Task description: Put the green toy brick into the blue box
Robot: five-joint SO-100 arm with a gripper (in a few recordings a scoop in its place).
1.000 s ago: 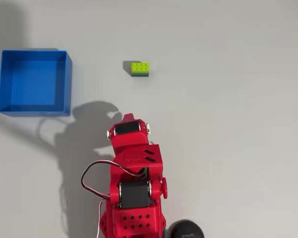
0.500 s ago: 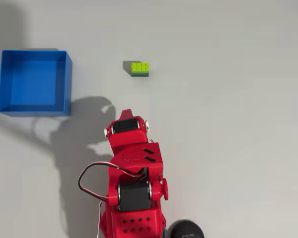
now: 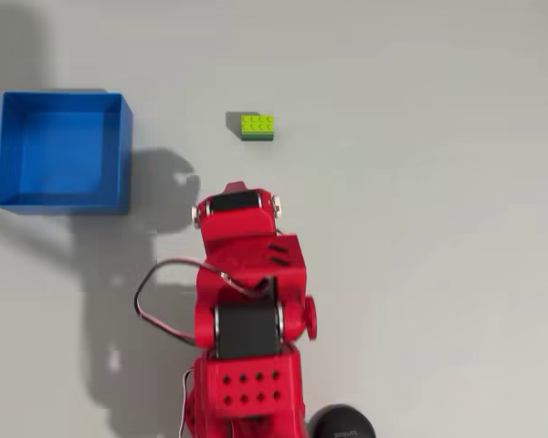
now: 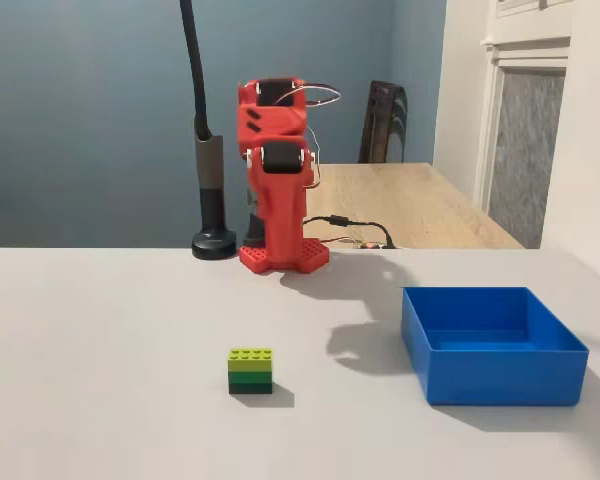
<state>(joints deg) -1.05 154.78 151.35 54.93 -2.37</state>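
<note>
Nothing is done yet as I judge it: the green toy brick [image 3: 257, 126] sits on the bench [image 3: 420, 228] well ahead of my folded-up hand [image 3: 235, 203], whose opening I cannot tell, and the blue box [image 3: 62, 151] lies empty off to its left overhead.

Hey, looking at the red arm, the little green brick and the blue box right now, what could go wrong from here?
1. The green toy brick is small and stands loose on the smooth table, so an off-centre grasp might push or tip it instead of catching it.
2. The blue box has thin, low walls; carrying the brick too low could clip a wall and shove the box.
3. The red arm is folded up at its base, away from the brick, so a long reach is needed.
</note>
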